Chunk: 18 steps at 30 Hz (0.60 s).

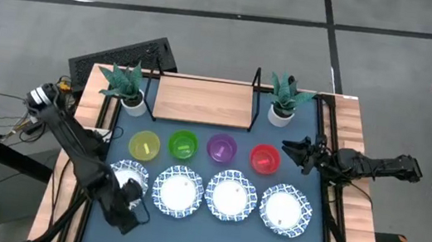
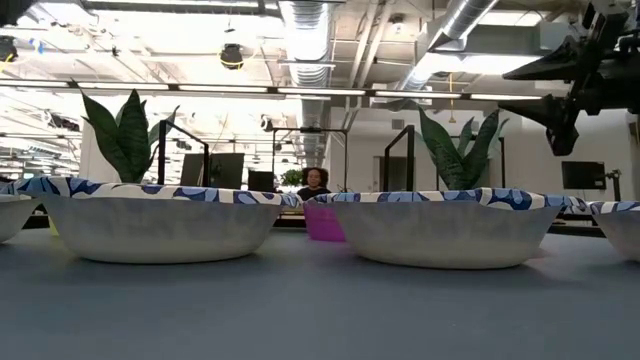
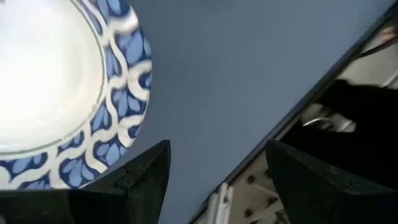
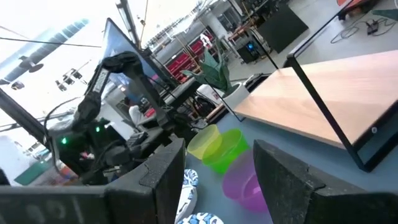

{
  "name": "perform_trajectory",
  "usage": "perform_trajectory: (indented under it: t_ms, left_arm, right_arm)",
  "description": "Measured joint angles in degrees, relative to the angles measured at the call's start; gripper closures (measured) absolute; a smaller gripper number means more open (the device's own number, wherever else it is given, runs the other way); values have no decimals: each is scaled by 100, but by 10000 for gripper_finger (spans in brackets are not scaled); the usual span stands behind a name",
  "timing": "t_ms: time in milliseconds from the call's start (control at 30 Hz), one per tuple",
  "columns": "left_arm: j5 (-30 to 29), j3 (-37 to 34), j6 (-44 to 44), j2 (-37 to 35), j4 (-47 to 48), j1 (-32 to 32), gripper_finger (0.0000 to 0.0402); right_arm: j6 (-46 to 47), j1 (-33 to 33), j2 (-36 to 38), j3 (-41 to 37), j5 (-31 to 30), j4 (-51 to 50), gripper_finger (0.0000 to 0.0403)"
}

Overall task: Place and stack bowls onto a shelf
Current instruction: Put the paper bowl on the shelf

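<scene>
Four white bowls with blue-patterned rims stand in a row near the table's front edge: (image 1: 129, 178), (image 1: 179, 191), (image 1: 231, 197), (image 1: 285, 210). Behind them stand small yellow (image 1: 144, 145), green (image 1: 183, 145), purple (image 1: 222, 148) and red (image 1: 265, 157) bowls. The light-wood shelf (image 1: 202, 100) stands at the far edge. My left gripper (image 1: 128, 205) (image 3: 217, 149) is open and tipped down over the near side of the leftmost white bowl (image 3: 56, 81), partly hiding it and touching nothing. My right gripper (image 1: 286, 149) (image 4: 217, 149) hovers open and level beside the red bowl.
Two potted plants (image 1: 124, 86) (image 1: 284, 97) stand at the shelf's two ends. Bare blue tabletop (image 3: 249, 74) lies beside the leftmost bowl, up to the table's edge. A person (image 2: 314, 182) sits in the room beyond the table.
</scene>
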<state>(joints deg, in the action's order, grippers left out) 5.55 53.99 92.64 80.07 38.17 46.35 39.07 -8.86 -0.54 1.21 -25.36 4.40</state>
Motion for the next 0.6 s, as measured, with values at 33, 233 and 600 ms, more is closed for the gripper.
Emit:
perform_trajectory:
  t_ms: [33,233,600]
  left_arm:
    - [-9,35,-4,120,2,48,154]
    - [-452,598,139,736,920,176,154]
    - [-927,1798,-663,1727,2420,190,154]
  right_arm:
    - [0,0,2,0,0,-11,188]
    - [7,0,0,9,0,-125,188]
    - [4,-1,0,11,7,-161,188]
